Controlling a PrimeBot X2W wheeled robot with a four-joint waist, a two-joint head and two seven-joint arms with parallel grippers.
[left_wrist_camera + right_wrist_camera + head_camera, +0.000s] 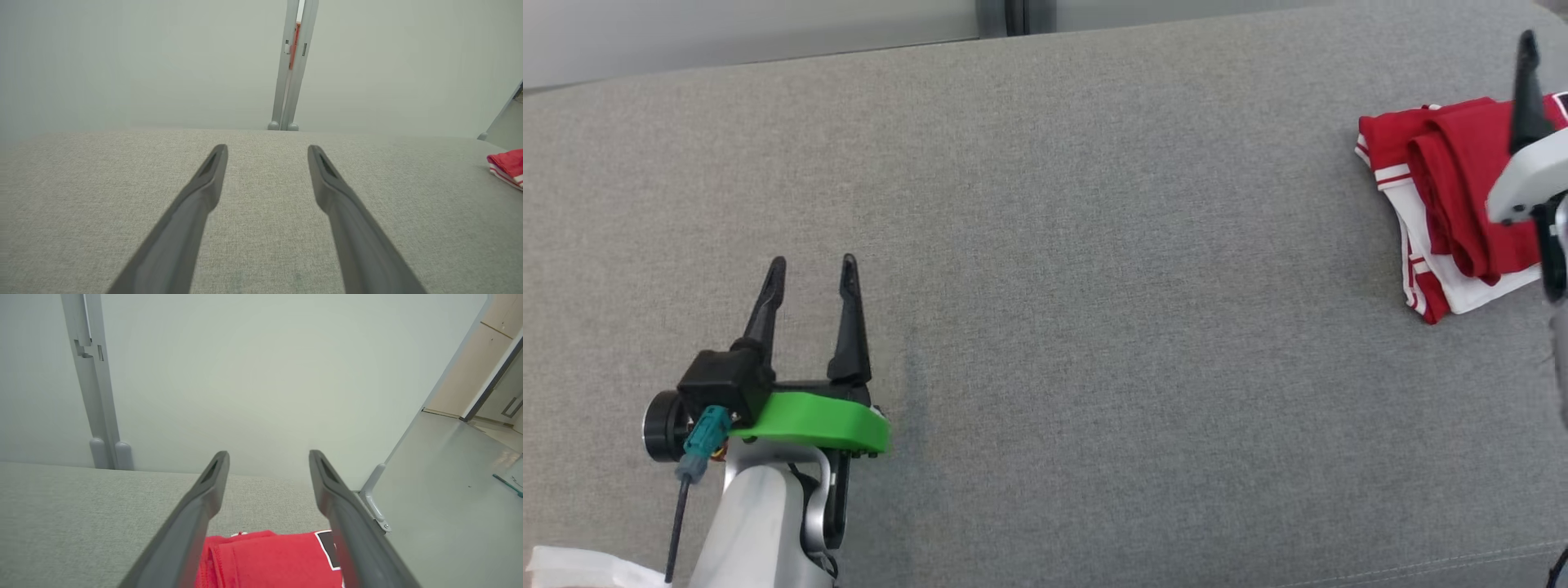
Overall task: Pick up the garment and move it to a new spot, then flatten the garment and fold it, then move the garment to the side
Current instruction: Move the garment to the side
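While the folded red clothes (1445, 171) lie by the right edge of the gray cushion (1094, 245), the left pincer (814, 263) and right pincer (268, 455) both stand apart, empty.

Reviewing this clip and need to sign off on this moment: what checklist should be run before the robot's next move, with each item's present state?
1. The garment is folded: ok, a compact red and white bundle.
2. It lies at the side of the grey surface: ok, near the right end.
3. The right gripper is open and empty: ok, fingers apart above the cloth.
4. The left gripper is open and empty: ok, over bare surface.
5. Right fingers clear of the cloth: cannot tell, height is unclear.
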